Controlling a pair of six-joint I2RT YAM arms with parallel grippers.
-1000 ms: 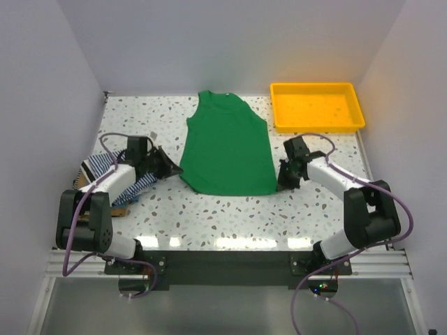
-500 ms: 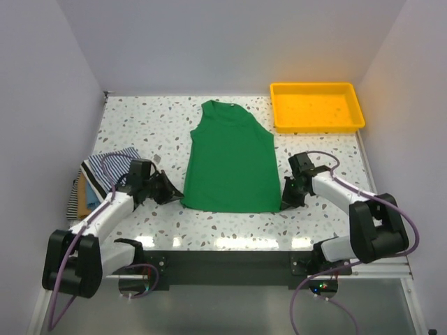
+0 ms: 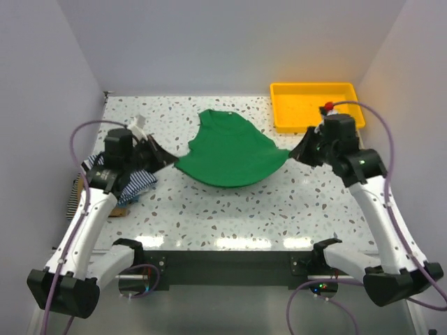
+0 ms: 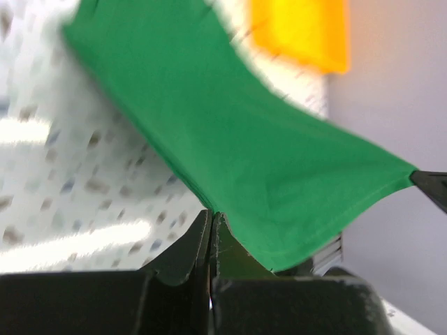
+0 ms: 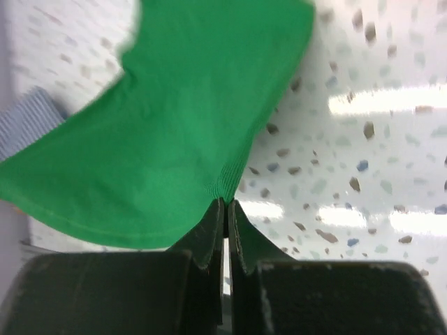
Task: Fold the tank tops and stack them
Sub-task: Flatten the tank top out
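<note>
The plain green tank top point(image 3: 230, 153) hangs stretched between my two grippers above the table, its hem sagging toward me and its neck end resting on the far part of the table. My left gripper point(image 3: 166, 160) is shut on its left bottom corner point(image 4: 211, 209). My right gripper point(image 3: 296, 151) is shut on its right bottom corner point(image 5: 225, 197). A pile of other tank tops point(image 3: 119, 183) lies at the left edge, the thin navy-white striped one on top, with blue and tan cloth showing beneath; my left arm partly covers it.
The yellow plastic tray point(image 3: 316, 107) stands at the far right corner. White walls close in the left, back and right sides. The speckled table point(image 3: 244, 213) shows bare in front of the green top.
Both grippers have risen from the table with the green top's bottom corners and moved apart and away from me. The hem has lifted and the cloth now hangs stretched between them.
</note>
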